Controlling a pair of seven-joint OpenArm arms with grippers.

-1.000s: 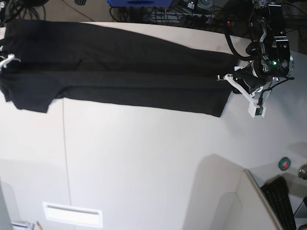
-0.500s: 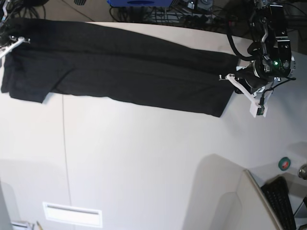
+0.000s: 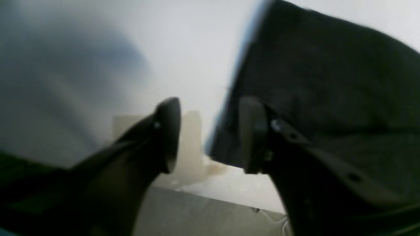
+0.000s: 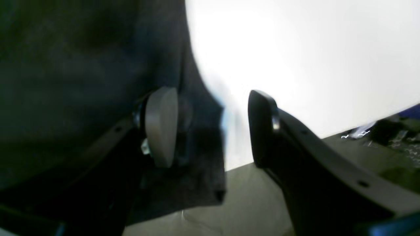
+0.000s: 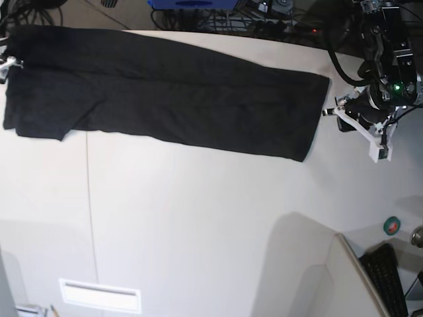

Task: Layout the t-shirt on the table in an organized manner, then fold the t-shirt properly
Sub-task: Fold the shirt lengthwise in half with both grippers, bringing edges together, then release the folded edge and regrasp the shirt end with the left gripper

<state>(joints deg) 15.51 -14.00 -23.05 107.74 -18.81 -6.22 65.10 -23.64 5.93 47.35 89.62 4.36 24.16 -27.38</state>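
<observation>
The black t-shirt [image 5: 165, 92] lies flat as a long band across the far part of the off-white table [image 5: 198, 218], from far left to right. No print or tag shows. My left gripper [image 5: 355, 133] is open, just off the shirt's right edge. In the left wrist view the left gripper [image 3: 208, 131] is empty, with the shirt [image 3: 328, 82] under its right finger and the table [image 3: 98, 49] under the left one. My right gripper [image 5: 5, 64] is at the shirt's far left end. In the right wrist view the right gripper [image 4: 211, 126] is open astride the shirt's edge [image 4: 82, 49].
A thin dark seam [image 5: 89, 211] runs down the table. A white slot [image 5: 99, 295] sits near the front edge. A raised grey panel [image 5: 310, 264], a keyboard [image 5: 386, 281] and a green-red button [image 5: 391, 225] are at the front right. Cables [image 5: 264, 20] lie behind the table.
The left gripper has come off the shirt's right edge and moved right. The shirt's left end has shifted toward the far edge, and the right gripper has drawn back to the frame's left edge.
</observation>
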